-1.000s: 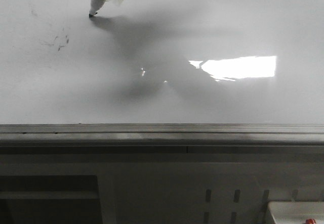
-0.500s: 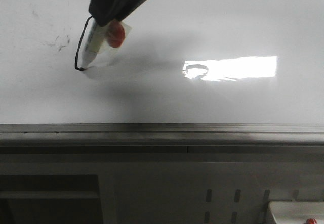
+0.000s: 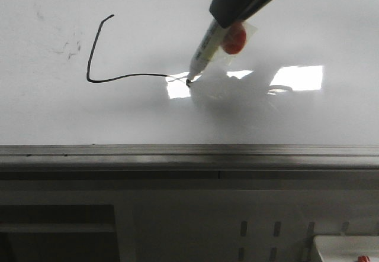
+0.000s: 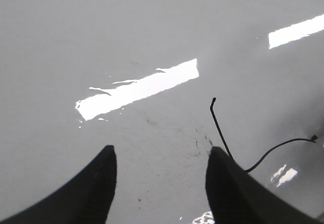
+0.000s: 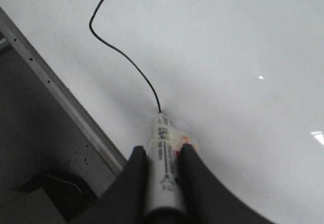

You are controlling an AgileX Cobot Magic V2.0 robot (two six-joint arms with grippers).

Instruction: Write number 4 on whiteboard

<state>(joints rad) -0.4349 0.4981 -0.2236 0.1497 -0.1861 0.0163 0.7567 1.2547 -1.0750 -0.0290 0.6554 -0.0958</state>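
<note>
On the whiteboard (image 3: pixel 296 120), one L-shaped line (image 3: pixel 98 67), one marker (image 5: pixel 163 153) squeezed by right gripper (image 5: pixel 163 155); only left wrist view shows left gripper (image 4: pixel 159 183), fingers wide, holding nothing.

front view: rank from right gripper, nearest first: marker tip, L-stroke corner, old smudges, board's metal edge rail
1. Marker tip, just below the right gripper, on the whiteboard.
2. Metal edge rail, along the near edge.
3. L-stroke corner, out to the left.
4. Old smudges, farther left.
2 and 3 are close to call.
</note>
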